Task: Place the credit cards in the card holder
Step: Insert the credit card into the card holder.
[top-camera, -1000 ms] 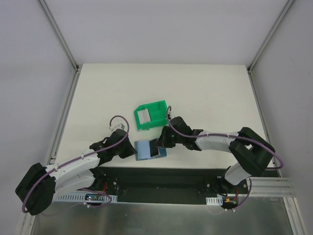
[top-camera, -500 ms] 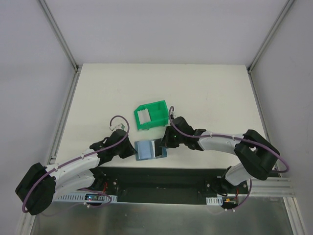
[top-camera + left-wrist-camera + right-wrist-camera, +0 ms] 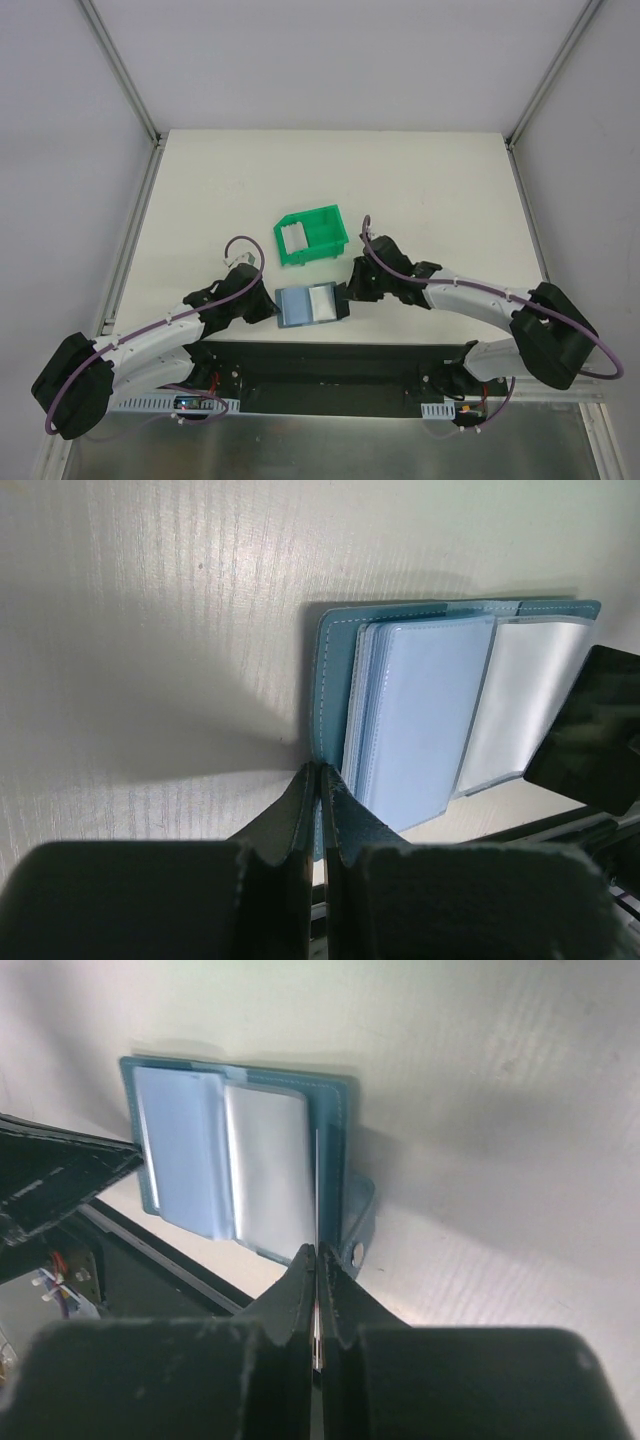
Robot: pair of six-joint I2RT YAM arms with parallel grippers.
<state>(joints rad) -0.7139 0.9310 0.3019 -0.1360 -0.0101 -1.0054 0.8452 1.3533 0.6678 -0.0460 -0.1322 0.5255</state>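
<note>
Right now your card holder (image 3: 300,307) lies open on the desk (image 3: 430,190), directly in front of the green bin (image 3: 322,252). It is near the bin but apart from it, close to the desk's front edge. The teal cover is face down. A paler blue pocket leaf (image 3: 415,720) shows on the half below the bin's left part, and a pale, shiny clear sleeve (image 3: 520,700) shows on the half below the bin's right part.

Your left gripper (image 3: 272,309) sits to the near left of the bin and is closed. It pinches the holder's left cover edge near the middle, and the left wrist view shows the teal edge caught between the two pads.

Your right gripper (image 3: 349,292) sits to the near right of the bin, at the holder's right edge. It is also closed, clamped on the dark card (image 3: 590,730). In the right wrist view you see that card only edge-on, as a fine line rising from the fingertips over the right cover. In the left wrist view it is a glossy dark rectangle, tilted, just beside the clear sleeve. You cannot tell whether the card's edge touches the sleeve.

The snap tab (image 3: 357,1251) sticks out from the holder's right cover, just beside the right fingertips.
</note>
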